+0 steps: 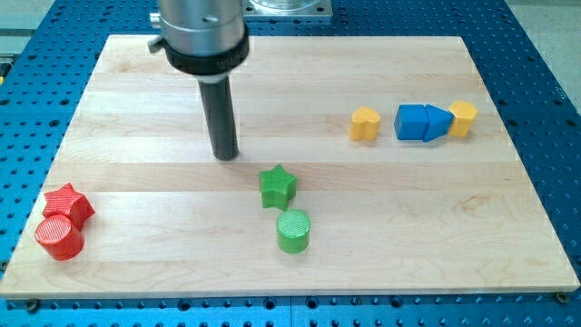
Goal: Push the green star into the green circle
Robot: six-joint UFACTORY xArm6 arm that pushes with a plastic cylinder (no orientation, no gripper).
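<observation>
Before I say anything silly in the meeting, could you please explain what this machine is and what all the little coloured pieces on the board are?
There is only one picture, taken from above and in front of a wooden board that lies on a blue perforated table. The grey cylinder at the view's top is the end of a robot arm. It has no hand; it ends in a dark rod, and my tip rests at board level. It can only push things, so nothing is held.

The pieces are small blocks. Near the middle sit the green star and, just below it, the green circle, close together. My tip stands up and to the left of the star, apart from it. At the lower left are a red star and a red circle. At the upper right are a yellow heart-like block, two blue blocks and another yellow block.
</observation>
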